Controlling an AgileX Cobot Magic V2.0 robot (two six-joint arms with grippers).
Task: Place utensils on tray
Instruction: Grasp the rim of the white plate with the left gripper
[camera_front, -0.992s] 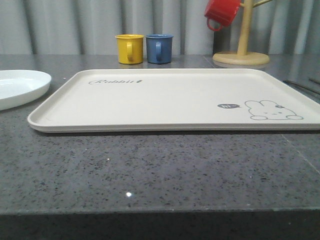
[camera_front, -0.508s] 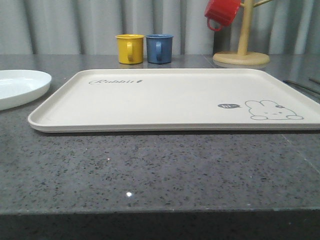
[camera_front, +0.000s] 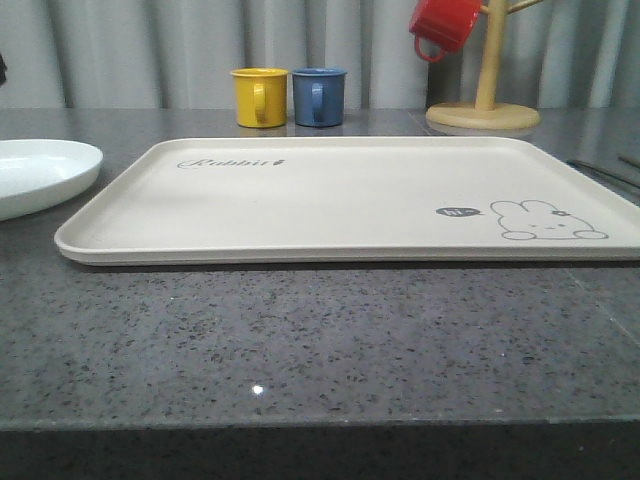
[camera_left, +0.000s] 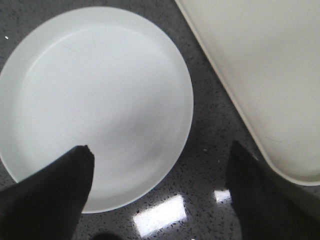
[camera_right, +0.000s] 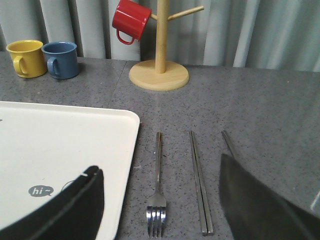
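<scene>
Metal: 1 fork (camera_right: 157, 207) | 2 chopsticks (camera_right: 199, 182)

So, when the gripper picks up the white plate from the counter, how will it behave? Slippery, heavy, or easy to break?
The white plate looks glazed and smooth, so it may slip between the fingers. Its rim is low and lies close to the counter, so getting a finger under it is probably hard. It seems rigid, likely ceramic, so possibly breakable if dropped.

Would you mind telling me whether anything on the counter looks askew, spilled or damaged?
Nothing stands out. The tray lies flat and bare, the plate sits beside it, and the fork and chopsticks lie parallel.
</scene>
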